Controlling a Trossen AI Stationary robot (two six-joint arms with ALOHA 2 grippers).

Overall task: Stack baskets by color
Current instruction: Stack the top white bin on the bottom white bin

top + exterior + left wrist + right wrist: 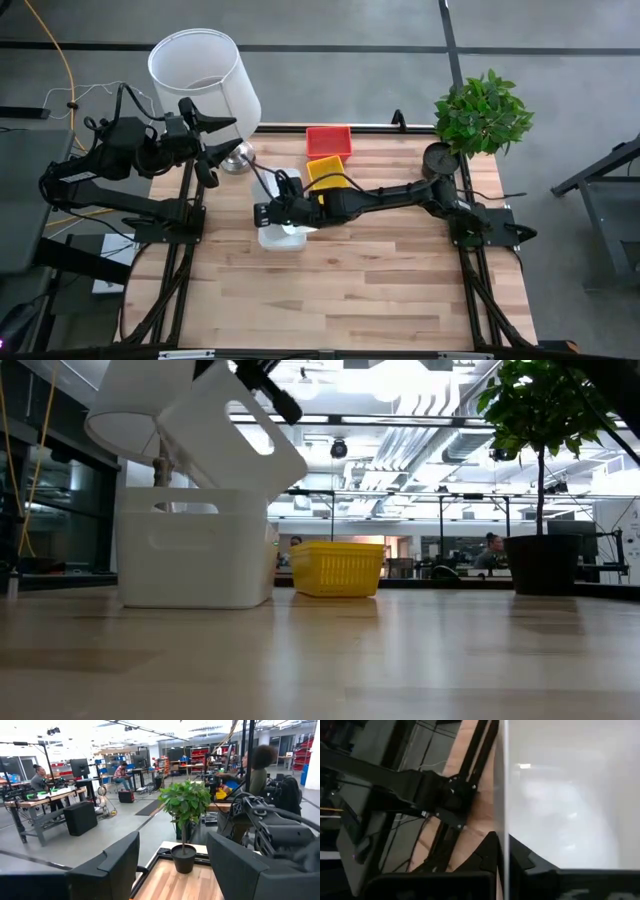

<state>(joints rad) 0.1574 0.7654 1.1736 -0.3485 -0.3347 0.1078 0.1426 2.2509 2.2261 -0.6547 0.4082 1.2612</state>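
Observation:
My right gripper (270, 212) reaches toward the table's left and is shut on a white basket (235, 435), which hangs tilted over a second white basket (195, 545). That one stands on its base on the table. Behind them stands a yellow basket (325, 170), also visible in the low view (337, 568). A red basket (328, 140) sits at the far edge. My left gripper (172, 870) waits open, raised beside the lamp at the far left, with nothing between its fingers. My right gripper pinches one side wall of the white basket (504, 820) at its rim, with one finger (487, 855) on each face of the wall. The fingers slant down from the table's right. The basket is tilted, its low corner (268, 488) at the standing basket's rim; touching or not, I cannot tell.
A large white lamp shade (205, 75) on a metal foot stands at the far left corner. A potted plant (480, 110) stands at the far right corner. The near half of the wooden table (350, 300) is bare wood. People sit at benches beyond the table.

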